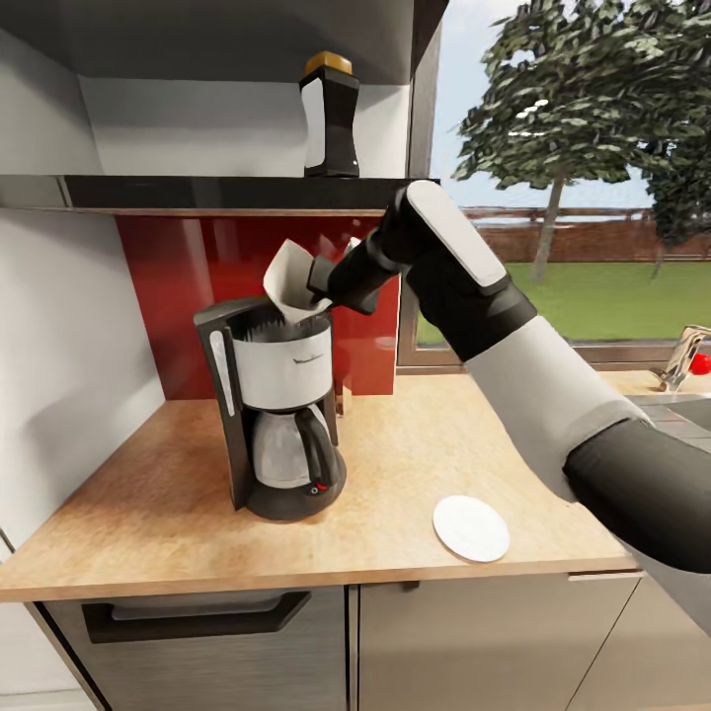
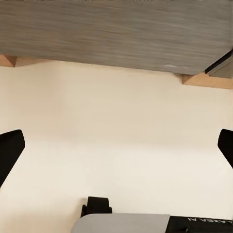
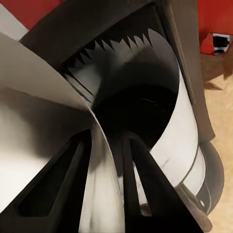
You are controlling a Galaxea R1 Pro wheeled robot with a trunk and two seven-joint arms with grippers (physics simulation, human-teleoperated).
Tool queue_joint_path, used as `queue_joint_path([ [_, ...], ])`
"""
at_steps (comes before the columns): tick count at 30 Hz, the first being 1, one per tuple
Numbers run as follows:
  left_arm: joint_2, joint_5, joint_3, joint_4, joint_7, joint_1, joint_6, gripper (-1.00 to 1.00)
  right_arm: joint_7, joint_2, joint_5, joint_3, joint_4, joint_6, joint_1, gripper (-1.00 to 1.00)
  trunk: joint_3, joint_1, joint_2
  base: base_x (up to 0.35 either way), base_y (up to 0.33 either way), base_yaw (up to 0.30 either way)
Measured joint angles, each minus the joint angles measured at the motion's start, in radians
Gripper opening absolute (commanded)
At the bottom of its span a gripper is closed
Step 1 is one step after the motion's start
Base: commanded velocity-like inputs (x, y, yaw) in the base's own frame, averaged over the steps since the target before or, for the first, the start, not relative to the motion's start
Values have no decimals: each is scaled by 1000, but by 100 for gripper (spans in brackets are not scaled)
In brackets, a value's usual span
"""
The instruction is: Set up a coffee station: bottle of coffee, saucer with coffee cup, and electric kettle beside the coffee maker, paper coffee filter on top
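One paper coffee filter (image 1: pixel 292 279) pinched, coffee maker (image 1: pixel 279 410) rim

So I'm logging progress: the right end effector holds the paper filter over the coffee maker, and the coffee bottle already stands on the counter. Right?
Not quite: the head view shows the coffee bottle on the kitchen shelf, not the counter. The right end effector does hold the paper filter over the coffee maker.

Right gripper (image 1: pixel 314 288) fingertips visible on either side of filter (image 1: pixel 292 279) wall. Left gripper (image 2: pixel 116 145) fingers cut off at frame edges. Tap (image 1: pixel 683 357) cropped at edge.
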Motion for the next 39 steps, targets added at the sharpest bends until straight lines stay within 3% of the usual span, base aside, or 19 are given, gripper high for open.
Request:
queue_joint_path([
  [1, 0, 0, 0, -2, 0, 0, 0, 100, 66, 1, -2, -2, 88, 1, -68, -100, 0, 0, 0, 0, 0, 0],
  [2, 0, 0, 0, -2, 0, 0, 0, 100, 69, 1, -3, -2, 91, 1, -73, -100, 0, 0, 0, 0, 0, 0],
  [39, -1, 0, -1, -6, 0, 0, 0, 100, 71, 2, -4, 3, 102, 0, -71, -100, 0, 0, 0, 0, 21, 0],
])
